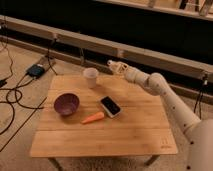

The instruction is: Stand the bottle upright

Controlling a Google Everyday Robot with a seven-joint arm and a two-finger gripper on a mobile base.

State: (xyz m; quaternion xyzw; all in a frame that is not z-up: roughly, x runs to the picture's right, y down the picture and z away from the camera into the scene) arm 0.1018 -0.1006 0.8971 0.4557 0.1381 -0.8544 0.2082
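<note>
My gripper (113, 65) hangs at the end of the white arm (155, 85), just above the table's far edge and a little right of a white tapered cup (90, 77). The cup stands upright and open-topped on the wooden table (130, 135). I see no small clear bottle with a narrow neck on the table. I cannot tell where it is, or whether something pale sits in the gripper.
A purple bowl (66, 103) stands at the table's left. A dark phone on a white base (110, 106) and an orange carrot (93, 118) lie in the middle. A power box (37, 70) and cables lie on the floor at the left.
</note>
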